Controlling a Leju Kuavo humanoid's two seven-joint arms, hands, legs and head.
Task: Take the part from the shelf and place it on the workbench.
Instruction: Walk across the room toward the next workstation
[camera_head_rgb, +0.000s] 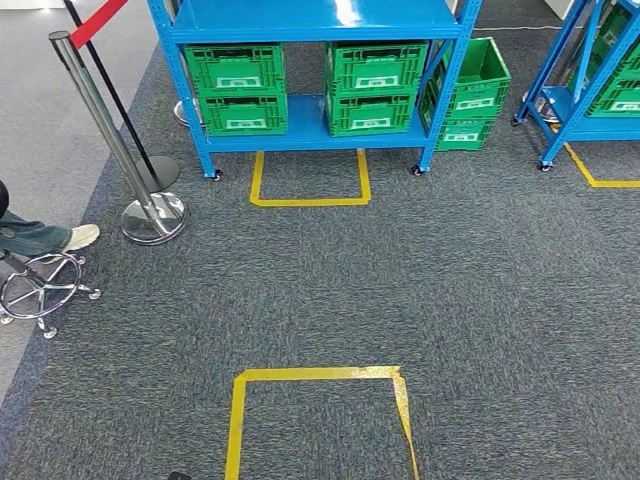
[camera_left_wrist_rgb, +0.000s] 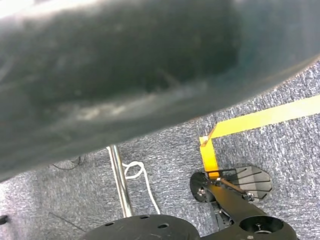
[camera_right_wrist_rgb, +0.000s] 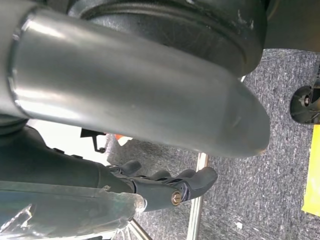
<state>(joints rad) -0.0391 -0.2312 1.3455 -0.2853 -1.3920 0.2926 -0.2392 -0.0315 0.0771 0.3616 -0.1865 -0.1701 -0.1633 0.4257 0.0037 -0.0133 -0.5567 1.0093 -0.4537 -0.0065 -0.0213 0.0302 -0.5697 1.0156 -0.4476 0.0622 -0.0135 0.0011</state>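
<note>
Yellow floor tape is lying just ahead while the right hand is hanging empty with fingers loosely apart, well short of the blue shelf, whose green crates presumably hold the unseen part, so walking up squarely matters.

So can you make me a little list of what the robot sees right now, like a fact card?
shelf: blue shelf straight ahead, across the carpet
crates: green crates on its lower level, more green crates stacked beside its right leg
floor marks: yellow tape square in front of the shelf, a second yellow square nearer the robot
barrier: silver post with a red strap, on the left
person: a shoe by a chair base at the left edge
right robot hand: dark fingers, holding nothing
part: cannot tell which crate holds it
</note>
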